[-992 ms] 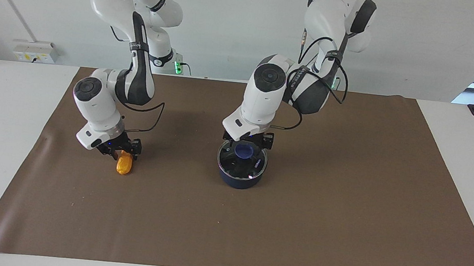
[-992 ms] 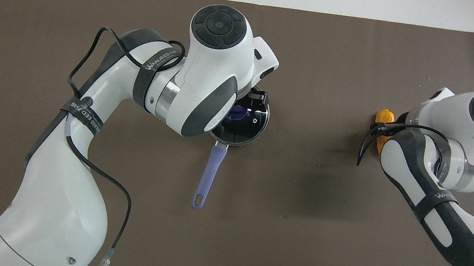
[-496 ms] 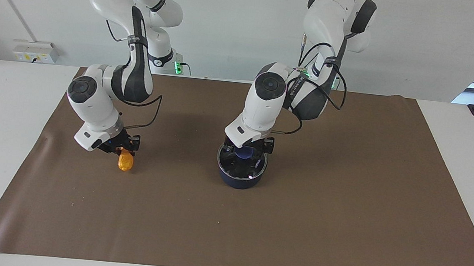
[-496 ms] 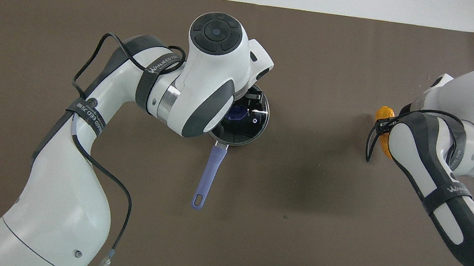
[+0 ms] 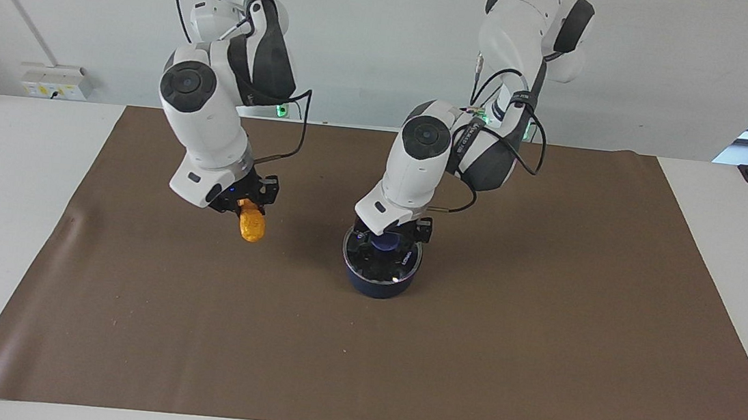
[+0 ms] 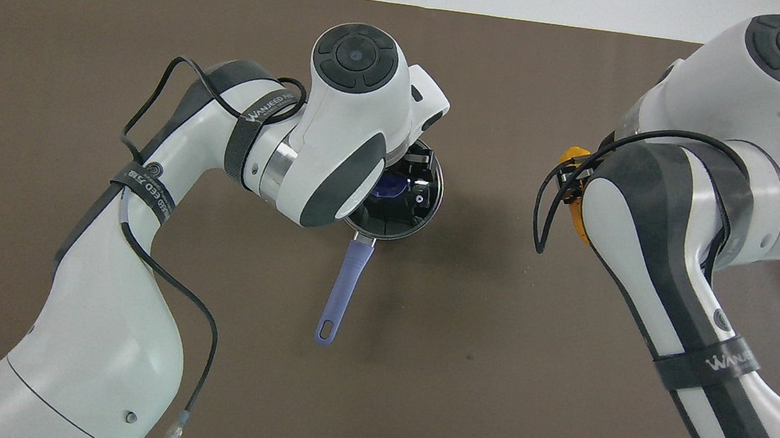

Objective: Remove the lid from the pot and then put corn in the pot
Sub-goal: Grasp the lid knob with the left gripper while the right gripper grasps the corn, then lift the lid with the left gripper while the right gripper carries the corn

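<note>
The right gripper (image 5: 248, 201) is clamped on the corn (image 5: 251, 223) and holds it in the air above the brown mat (image 5: 540, 336), over the stretch between the pot and the right arm's end of the bench (image 5: 4, 202). The cob hangs below the fingers, tilted, with its free end pointing down. In the overhead view only a sliver of the corn (image 6: 576, 156) shows beside the right arm's forearm.

The pot (image 5: 379, 280) stands on the mat near the middle of the bench, its long handle (image 6: 342, 289) pointing toward the robots. The lid (image 5: 403, 264) sits on the pot, level with its rim.

The left gripper (image 5: 391, 233) is down on the lid, its fingers on either side of the blue knob (image 5: 385, 241). I cannot tell whether they have closed onto the knob or only stand beside it. From overhead the left arm's wrist covers much of the lid (image 6: 430, 198), and only part of the knob (image 6: 388, 187) shows.
</note>
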Available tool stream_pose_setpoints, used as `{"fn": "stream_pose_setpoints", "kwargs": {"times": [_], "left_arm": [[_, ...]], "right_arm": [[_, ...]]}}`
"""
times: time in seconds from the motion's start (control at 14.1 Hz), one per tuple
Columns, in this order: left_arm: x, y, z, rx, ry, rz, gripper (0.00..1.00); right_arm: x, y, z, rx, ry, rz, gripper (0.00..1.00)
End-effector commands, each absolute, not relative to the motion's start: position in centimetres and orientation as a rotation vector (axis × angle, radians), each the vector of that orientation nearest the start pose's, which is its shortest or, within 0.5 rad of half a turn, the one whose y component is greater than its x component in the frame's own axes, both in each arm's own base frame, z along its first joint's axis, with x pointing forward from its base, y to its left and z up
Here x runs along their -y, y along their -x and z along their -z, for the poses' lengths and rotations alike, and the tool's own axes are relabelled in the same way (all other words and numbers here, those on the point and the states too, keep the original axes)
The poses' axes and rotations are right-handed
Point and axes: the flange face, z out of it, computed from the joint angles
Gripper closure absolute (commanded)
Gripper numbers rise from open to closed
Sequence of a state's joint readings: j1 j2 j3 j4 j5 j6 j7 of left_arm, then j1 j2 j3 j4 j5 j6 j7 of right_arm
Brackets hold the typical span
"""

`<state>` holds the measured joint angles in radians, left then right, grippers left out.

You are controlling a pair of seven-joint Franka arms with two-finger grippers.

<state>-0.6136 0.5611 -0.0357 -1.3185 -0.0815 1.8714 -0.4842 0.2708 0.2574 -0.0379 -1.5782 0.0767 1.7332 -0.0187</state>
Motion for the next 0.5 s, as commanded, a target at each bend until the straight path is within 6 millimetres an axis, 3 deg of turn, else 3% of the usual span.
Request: {"fn": "stream_pose_setpoints", "kwargs": {"times": [0.0, 0.14, 0.43], "left_arm": [[43.78, -56.44, -41.0, -0.189, 3.218, -0.078, 0.1], [43.91, -56.46, -41.08, -0.192, 3.221, -0.065, 0.16], [43.9, -56.45, -41.06, -0.192, 3.221, -0.067, 0.46]], "right_arm": [[-17.31, -61.08, -48.63, 0.324, 3.041, -0.176, 1.0], [-17.5, -61.08, -48.55, 0.314, 3.042, -0.174, 1.0], [-17.86, -61.09, -48.45, 0.32, 3.04, -0.166, 1.0]]}}
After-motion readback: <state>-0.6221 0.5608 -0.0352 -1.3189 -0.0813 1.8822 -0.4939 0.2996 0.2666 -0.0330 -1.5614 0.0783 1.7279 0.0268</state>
